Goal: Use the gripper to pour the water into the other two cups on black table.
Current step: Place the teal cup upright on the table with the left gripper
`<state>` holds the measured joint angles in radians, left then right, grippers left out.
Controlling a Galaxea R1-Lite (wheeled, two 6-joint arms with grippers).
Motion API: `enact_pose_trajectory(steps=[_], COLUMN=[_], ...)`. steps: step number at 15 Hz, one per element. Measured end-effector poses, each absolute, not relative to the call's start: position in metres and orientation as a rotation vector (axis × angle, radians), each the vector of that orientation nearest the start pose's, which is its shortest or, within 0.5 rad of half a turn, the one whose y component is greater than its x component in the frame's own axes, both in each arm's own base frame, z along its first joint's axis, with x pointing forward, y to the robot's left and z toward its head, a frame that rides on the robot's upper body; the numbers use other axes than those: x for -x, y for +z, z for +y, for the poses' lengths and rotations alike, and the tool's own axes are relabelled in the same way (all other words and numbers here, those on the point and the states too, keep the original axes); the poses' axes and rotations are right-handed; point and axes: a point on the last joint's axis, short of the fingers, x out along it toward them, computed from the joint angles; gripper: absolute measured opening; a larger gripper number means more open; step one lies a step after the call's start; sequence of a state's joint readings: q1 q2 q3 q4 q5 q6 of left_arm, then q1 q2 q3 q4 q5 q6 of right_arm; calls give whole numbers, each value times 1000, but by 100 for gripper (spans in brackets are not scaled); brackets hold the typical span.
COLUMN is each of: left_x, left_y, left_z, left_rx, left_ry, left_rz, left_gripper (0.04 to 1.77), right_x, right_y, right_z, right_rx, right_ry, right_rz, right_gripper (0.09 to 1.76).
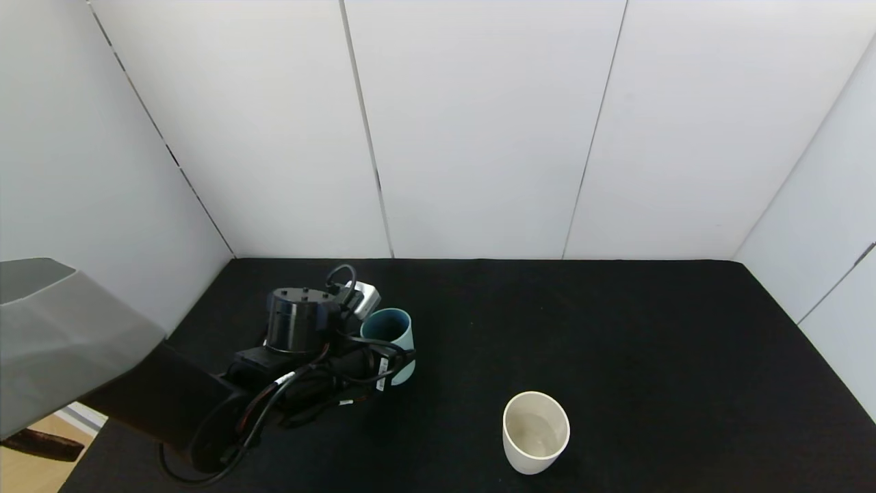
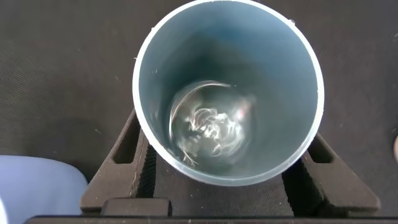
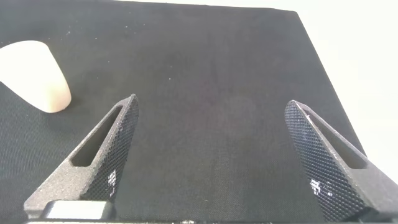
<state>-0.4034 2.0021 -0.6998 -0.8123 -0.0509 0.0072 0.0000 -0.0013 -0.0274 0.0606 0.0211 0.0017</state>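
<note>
A small teal-green cup (image 1: 391, 337) is held upright just above the black table (image 1: 616, 329) at the left. My left gripper (image 1: 383, 366) is shut on it, one finger (image 2: 132, 149) on each side. In the left wrist view the cup (image 2: 280, 81) holds swirling clear water (image 2: 211, 127). A pale blue shape (image 2: 34, 190), probably the light blue cup, sits at that view's corner; my arm hides it in the head view. The cream-white cup (image 1: 536, 433) stands front centre with a faint sheen inside, and also shows in the right wrist view (image 3: 34, 74). My right gripper (image 3: 210, 106) is open and empty over bare table.
White panel walls (image 1: 479, 137) close in the table at the back and both sides. My grey left arm and its loose black cables (image 1: 274, 404) cover the front left corner. The table's right half is bare black felt.
</note>
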Motion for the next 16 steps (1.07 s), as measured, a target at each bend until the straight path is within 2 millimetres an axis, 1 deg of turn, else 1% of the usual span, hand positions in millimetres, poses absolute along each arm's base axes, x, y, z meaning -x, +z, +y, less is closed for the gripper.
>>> enact_pose_trajectory(steps=[4,8,10,13,16], left_x=[-308,-308,-307,-307,-307], left_y=[68,64,64,65,66], left_z=[-133,-134,-133,-133,-133], left_rx=[-100,-103,-103,-101,-101], left_ry=[-448,-447,-447,-446,-447], left_rz=[508,519,520,518,515], left_gripper=[114,114,130,143,152], right_x=[25,25,25,25,25], right_y=[77,77,77,77,77], right_z=[0,0,0,0,0], right_rx=[-2,-2,-2,-3,-3], right_ry=[21,21,20,19,20], right_rz=[32,32,32,32,32], right_gripper=[171,171,171,171,171])
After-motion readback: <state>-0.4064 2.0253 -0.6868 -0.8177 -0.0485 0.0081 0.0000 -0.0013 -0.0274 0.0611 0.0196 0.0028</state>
